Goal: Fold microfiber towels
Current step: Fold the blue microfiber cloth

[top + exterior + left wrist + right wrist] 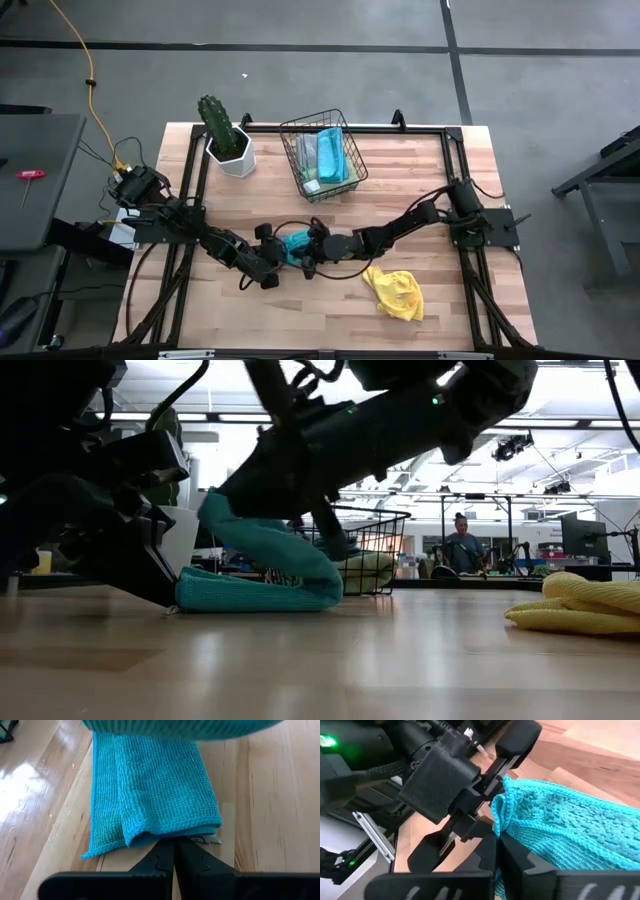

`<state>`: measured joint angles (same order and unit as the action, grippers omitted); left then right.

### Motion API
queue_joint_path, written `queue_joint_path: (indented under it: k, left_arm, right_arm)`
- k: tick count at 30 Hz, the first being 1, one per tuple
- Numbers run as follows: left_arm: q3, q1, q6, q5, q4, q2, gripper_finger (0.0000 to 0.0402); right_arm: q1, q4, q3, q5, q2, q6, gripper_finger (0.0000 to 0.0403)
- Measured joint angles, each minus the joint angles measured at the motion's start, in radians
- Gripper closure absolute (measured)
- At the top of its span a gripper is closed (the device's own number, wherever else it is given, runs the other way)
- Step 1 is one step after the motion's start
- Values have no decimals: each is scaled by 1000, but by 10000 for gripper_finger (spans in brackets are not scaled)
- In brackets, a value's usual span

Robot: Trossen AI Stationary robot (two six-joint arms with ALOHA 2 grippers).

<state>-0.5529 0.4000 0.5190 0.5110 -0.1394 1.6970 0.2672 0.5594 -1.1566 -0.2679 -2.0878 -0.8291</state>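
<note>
A: How are the arms posed?

B: Both reach low toward the middle of the worktop point(420, 180), meeting over the teal towel point(294, 245). The left arm stretches in from the left edge, its wrist almost on the wood. The right arm slopes down from the right edge, elbow raised.

A: And the claws?

B: The left gripper point(174, 849) has its fingers pressed together, pinching the folded towel's near hem flat against the wood. The right gripper point(496, 839) is clamped on another part of the same teal towel and holds it lifted, so the cloth arches up from the layer lying on the worktop, as the low view shows.

A: Where are the other towels?

B: A yellow towel point(396, 292) lies crumpled near the front edge, right of centre, well apart from both grippers. More towels, teal and pale green, sit in the black wire basket point(346, 186) toward the back edge, beside a potted cactus point(226, 137).

A: Any writing or labels?

B: None that I can read on the towels, basket or arms.
</note>
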Motion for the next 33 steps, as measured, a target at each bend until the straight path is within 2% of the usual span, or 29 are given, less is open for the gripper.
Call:
queue_joint_path:
  k: [5,13,16,20,24,28,33]
  left_arm:
    - [0,0,0,0,0,0,401]
    - [0,0,0,0,0,0,401]
    - [0,0,0,1,0,0,401]
    - [0,0,0,1,0,0,401]
    - [0,0,0,1,0,0,401]
    - [0,0,0,1,1,0,401]
    - [0,0,0,0,5,0,401]
  right_arm:
    - [-1,-40,-23,6,-25,-5,403]
    - [-1,-43,-24,-54,-29,-26,398]
    - [-5,-23,-24,-34,-29,-26,374]
    - [-8,-1,-24,-19,-29,-26,319]
    - [-8,12,-24,-55,-29,6,265]
    - [-8,25,-24,-45,-7,160,234]
    - [-6,-155,-24,-76,99,353,227]
